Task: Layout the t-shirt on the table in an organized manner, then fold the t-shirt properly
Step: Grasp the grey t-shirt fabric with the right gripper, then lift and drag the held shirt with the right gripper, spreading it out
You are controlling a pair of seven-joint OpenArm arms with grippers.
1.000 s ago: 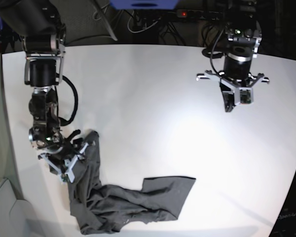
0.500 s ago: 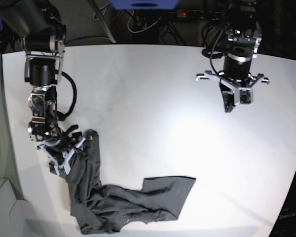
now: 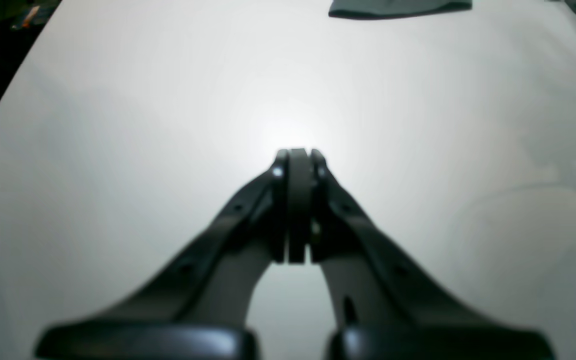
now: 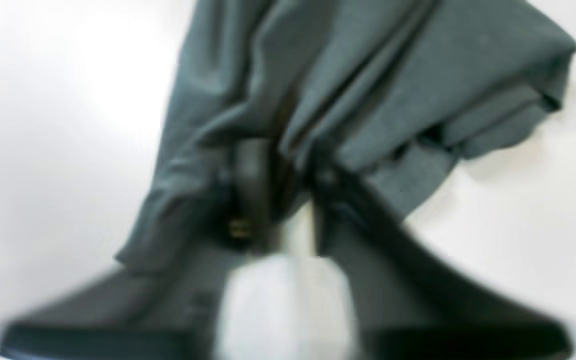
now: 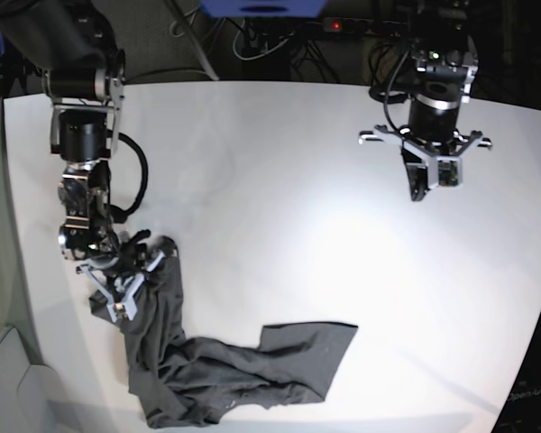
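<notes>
- T-shirt [image 5: 221, 365]: dark charcoal, crumpled, lying at about seven o'clock on the table [image 5: 279, 171] in the base view; bunched into a long ridge running up toward nine o'clock, with one flatter flap reaching out toward six o'clock.
- No sleeve, collar or hem spread out; no fold made. Judged barely begun: layout not achieved, folding not started.
- Right gripper [image 5: 119, 290]: at the upper end of the cloth ridge, about eight o'clock on the table; still closing on a gathered fold of t-shirt [image 4: 368, 90], fabric draped over and between the jaws in the right wrist view, though blurred.
- Left gripper [image 5: 430, 185]: well apart from the cloth, at about two o'clock over bare tabletop; jaws pressed together with nothing between them, seen plainly in the left wrist view [image 3: 295, 160].
- Only a sliver of t-shirt [image 3: 398, 7] visible at twelve o'clock of the left wrist view, far from the fingertips.
- Left to do, as a judgement: lift or drag the gathered end to open the bundle, bring in the idle arm for a second corner, flatten body and sleeves, then fold.
- Likely snag: one-point pull merely dragging the heap without spreading it.
</notes>
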